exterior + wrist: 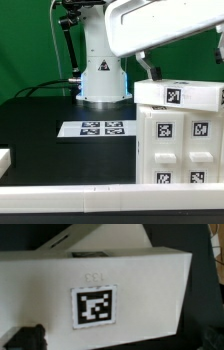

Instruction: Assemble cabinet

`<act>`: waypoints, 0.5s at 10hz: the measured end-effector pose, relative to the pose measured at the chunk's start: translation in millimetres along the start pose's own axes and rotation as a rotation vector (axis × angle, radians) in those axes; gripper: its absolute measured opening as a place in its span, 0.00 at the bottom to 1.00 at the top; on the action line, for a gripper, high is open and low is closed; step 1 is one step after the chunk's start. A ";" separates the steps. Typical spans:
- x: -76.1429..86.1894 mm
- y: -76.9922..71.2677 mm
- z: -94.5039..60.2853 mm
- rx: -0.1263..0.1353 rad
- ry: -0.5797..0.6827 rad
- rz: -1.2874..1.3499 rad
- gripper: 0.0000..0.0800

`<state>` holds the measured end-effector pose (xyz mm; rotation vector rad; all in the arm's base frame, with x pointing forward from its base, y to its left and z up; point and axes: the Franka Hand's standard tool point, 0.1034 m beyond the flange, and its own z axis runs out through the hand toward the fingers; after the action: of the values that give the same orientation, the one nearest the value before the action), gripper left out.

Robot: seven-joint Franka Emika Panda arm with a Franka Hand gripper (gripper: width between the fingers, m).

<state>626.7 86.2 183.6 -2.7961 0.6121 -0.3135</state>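
The white cabinet point(180, 145) stands on the black table at the exterior view's right, with several tags on its front. A flat white tagged block point(180, 95) lies on top of it. My gripper point(146, 68) hangs just above that block in the exterior view. In the wrist view the white block point(100, 280) with one tag fills the picture. My gripper point(118, 339) is open, with one dark fingertip point(25, 336) at one side of the block and the other at the far side, with a dark gap showing between it and the block's edge.
The marker board point(95, 129) lies on the table in front of the white robot base point(103, 80). A small white part point(5, 158) sits at the exterior view's left edge. A white rail point(90, 200) runs along the front.
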 end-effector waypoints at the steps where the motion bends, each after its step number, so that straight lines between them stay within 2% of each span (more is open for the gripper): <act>1: -0.9 -0.7 0.5 -0.001 -0.001 -0.116 1.00; 4: -7.4 -3.2 4.6 -0.023 -0.013 -0.440 1.00; 5: -8.3 -2.4 4.9 -0.038 -0.020 -0.525 1.00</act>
<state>621.6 92.9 178.5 -2.9508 -0.1361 -0.3725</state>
